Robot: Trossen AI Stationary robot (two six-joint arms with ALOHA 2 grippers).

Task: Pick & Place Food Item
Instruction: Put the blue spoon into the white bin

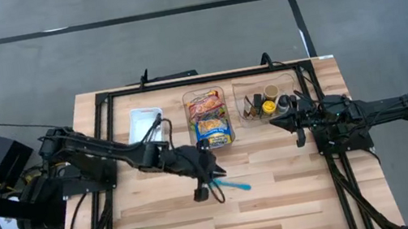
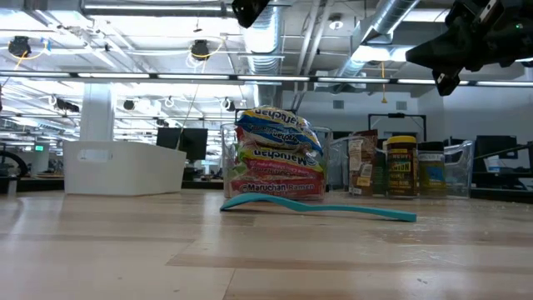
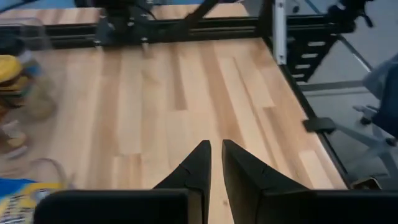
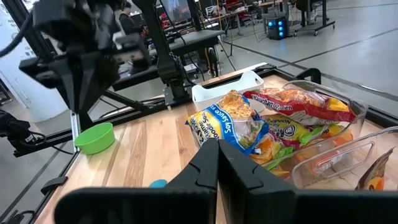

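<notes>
table (image 1: 283, 200): wood top you're working on, both arms over it
noodle bin (image 1: 209, 118): clear, packed with ramen packs (image 2: 275, 158), just behind your left gripper
white bin (image 1: 145, 125): beside the noodle bin
left gripper (image 1: 211, 171): raised, fingers (image 3: 194, 167) nearly closed, gripping nothing
blue spoon (image 1: 231, 184): on the table just beside your left gripper
right gripper (image 1: 276, 120): closed, empty, raised by the condiment bin (image 1: 266, 99)

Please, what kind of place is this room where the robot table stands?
Probably a robotics lab or open workshop, not a home kitchen. The wooden table stands on a bare grey floor; behind it are exposed ceiling pipes, strip lights and desks with monitors.
</notes>
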